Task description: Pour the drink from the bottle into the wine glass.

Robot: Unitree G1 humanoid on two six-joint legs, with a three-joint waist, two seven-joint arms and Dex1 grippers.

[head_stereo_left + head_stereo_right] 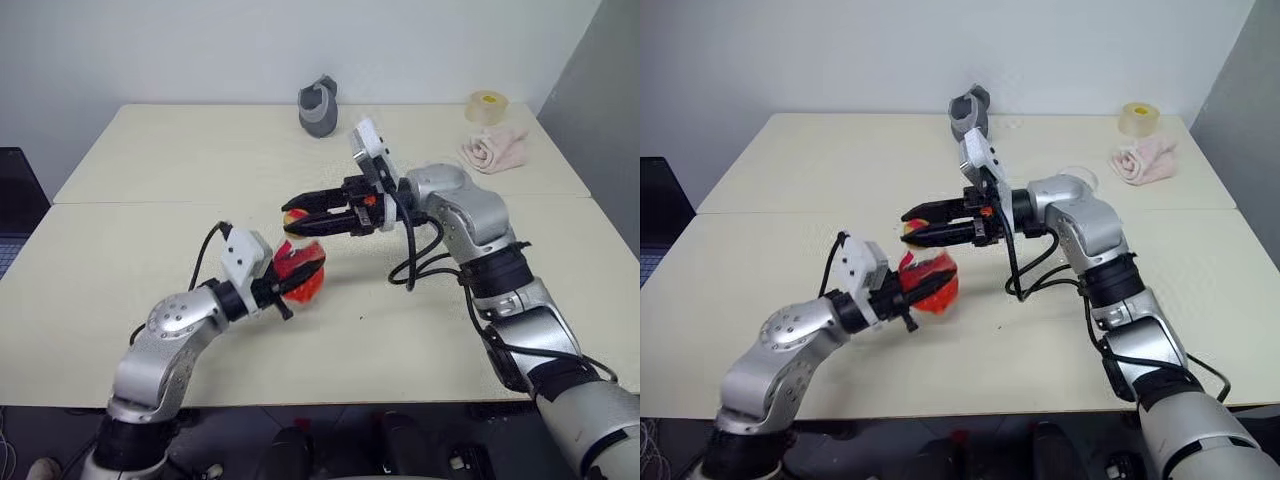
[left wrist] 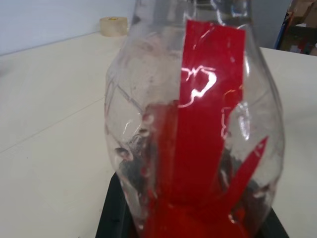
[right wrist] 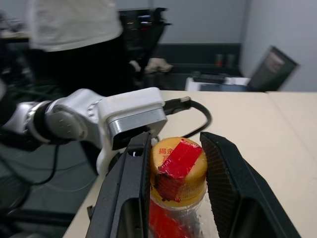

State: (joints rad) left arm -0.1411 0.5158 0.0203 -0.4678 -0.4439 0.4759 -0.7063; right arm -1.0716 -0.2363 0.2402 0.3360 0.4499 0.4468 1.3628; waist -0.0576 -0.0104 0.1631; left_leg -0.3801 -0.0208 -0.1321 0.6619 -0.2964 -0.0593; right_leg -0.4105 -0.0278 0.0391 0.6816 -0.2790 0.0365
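The left gripper (image 1: pixel 284 287) has its jaws clamped shut on the lower body of the small clear plastic bottle with the red label strip (image 1: pixel 300 272), holding it up off the cream-coloured table (image 1: pixel 150 200). In the left wrist view the bottle (image 2: pixel 198 129) sits right up against the camera, wedged between the black jaws, and the bright red-orange translucent drink (image 2: pixel 193 223) is pooled down at the jaw end of it.

The right gripper (image 1: pixel 296 215) comes in sideways just above the left one, and its jaws straddle the bottle's yellowish cap with a bit of red tape on top (image 3: pixel 178 171). One black finger (image 3: pixel 126 198) looks like it's touching the cap; the other jaw has a thin gap showing, so I can't tell whether the cap is really gripped.

Well beyond both sets of jaws, toward the far edge of the table, there's a grey, dark-lined object standing upright (image 1: pixel 319 106). Off past the right arm, in the far corner, sits a yellowish tape roll (image 1: pixel 486 106), with a crumpled pale pink cloth (image 1: pixel 494 149) just beside it.

I can only faintly pick out the wine glass, just left of the pink cloth.
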